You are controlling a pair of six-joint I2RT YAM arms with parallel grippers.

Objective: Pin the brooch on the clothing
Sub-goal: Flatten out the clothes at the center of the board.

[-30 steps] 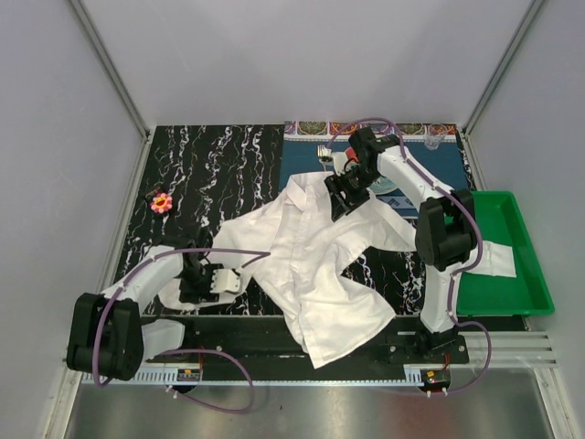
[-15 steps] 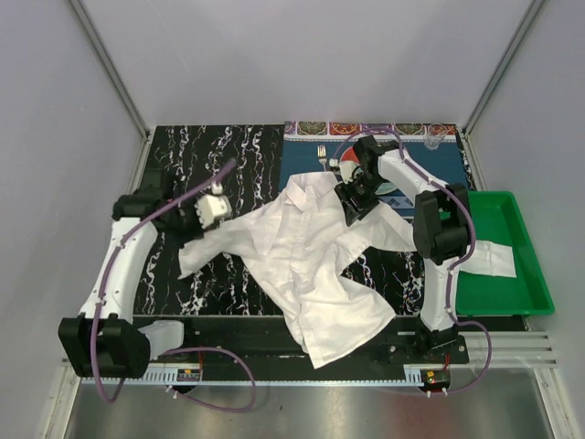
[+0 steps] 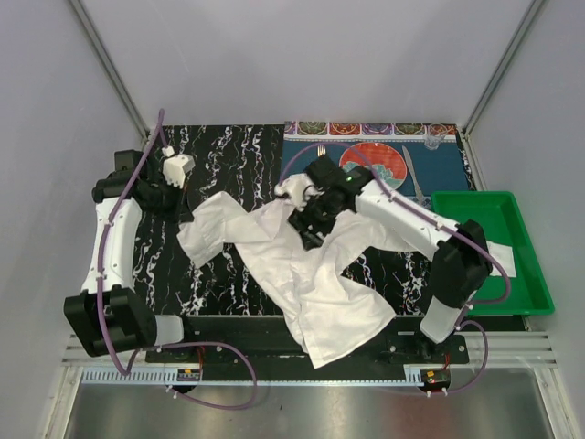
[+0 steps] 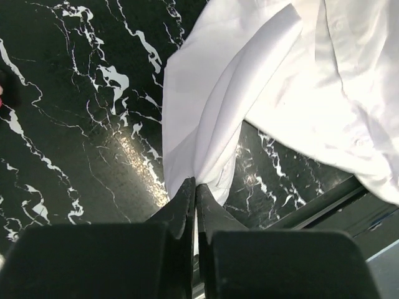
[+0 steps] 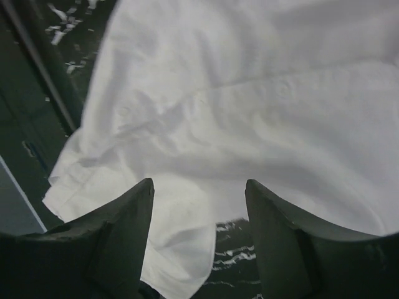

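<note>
Shirt [image 3: 306,274] sprawled across centre of table [image 3: 219,155]; left pincer [image 4: 195,187] pinched tight on its left-hand sleeve end, right pincer [image 5: 198,182] spread, empty, over shirt's middle.

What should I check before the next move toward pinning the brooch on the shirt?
1. Sleeve hold: ok, left gripper is shut on the shirt fabric.
2. Free hand: ok, right gripper is open above the shirt, holding nothing.
3. Location of brooch: cannot tell; it is not visible in the top view, and there is only a pink sliver at the edge of the left wrist view.
4. Pin in hand: not ok, neither gripper holds it.
5. Fabric flat: not ok, the shirt lies rumpled and folded.
</note>
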